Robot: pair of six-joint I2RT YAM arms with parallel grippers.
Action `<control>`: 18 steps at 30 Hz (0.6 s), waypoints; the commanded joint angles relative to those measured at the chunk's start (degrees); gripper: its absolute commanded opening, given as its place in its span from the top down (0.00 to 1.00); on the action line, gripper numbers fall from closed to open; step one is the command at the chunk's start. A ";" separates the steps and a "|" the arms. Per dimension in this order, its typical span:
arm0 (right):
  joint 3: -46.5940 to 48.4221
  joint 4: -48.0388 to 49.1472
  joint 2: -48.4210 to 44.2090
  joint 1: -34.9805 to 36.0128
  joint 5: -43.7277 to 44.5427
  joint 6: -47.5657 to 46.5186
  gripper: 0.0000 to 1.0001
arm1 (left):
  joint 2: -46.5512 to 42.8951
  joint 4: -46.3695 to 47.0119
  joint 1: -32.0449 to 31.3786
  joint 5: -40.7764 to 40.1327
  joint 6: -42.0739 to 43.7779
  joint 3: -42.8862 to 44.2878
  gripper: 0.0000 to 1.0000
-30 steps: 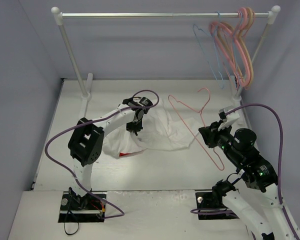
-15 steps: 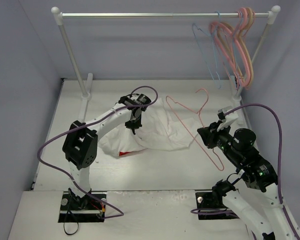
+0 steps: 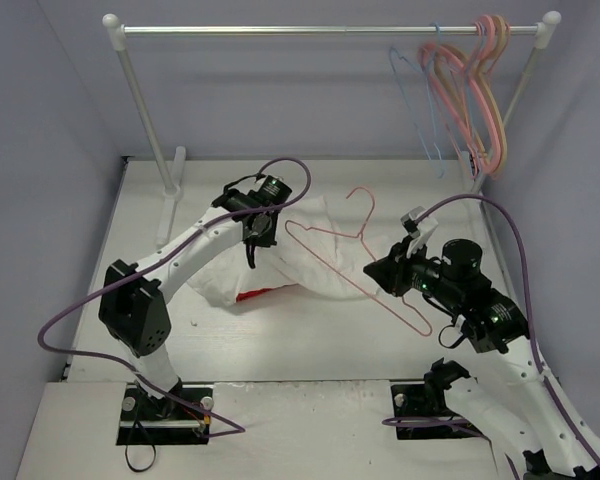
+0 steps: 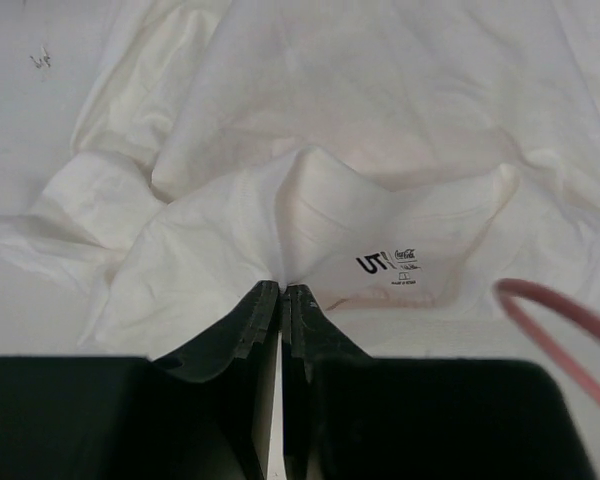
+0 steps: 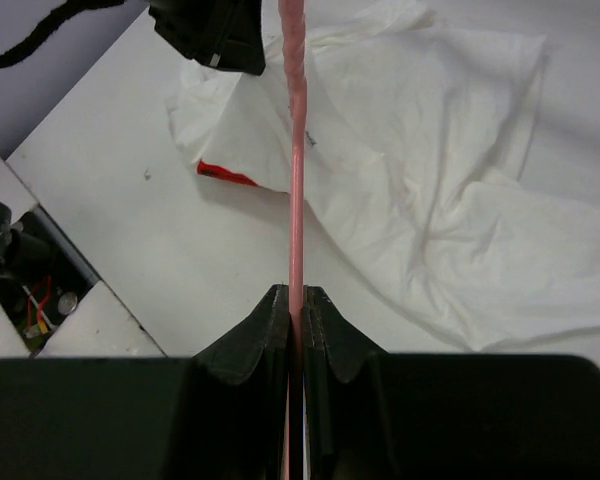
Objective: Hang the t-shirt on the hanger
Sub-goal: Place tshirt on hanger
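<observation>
The left gripper pinches a fold of the t-shirt beside its neck label, the hanger at right

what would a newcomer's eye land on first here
Probably the crumpled white t-shirt in the middle of the table, with the left pincer pinched shut on a fold by its neckline. Next comes the thin pinkish-red hanger, slanting across the shirt and clamped in the right pincer. At the back right, a bunch of pink and peach hangers dangles from the rail.
</observation>
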 commanded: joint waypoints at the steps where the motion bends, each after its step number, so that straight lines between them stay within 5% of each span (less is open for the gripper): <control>1: -0.56 8.32 1.66 0.56 -7.95 2.54 1.00 | -5.98 1.51 0.36 -0.50 4.35 2.62 0.94; 18: -6.28 19.83 6.41 2.67 -14.65 6.67 1.00 | -14.51 5.82 0.36 4.34 9.28 -5.46 0.94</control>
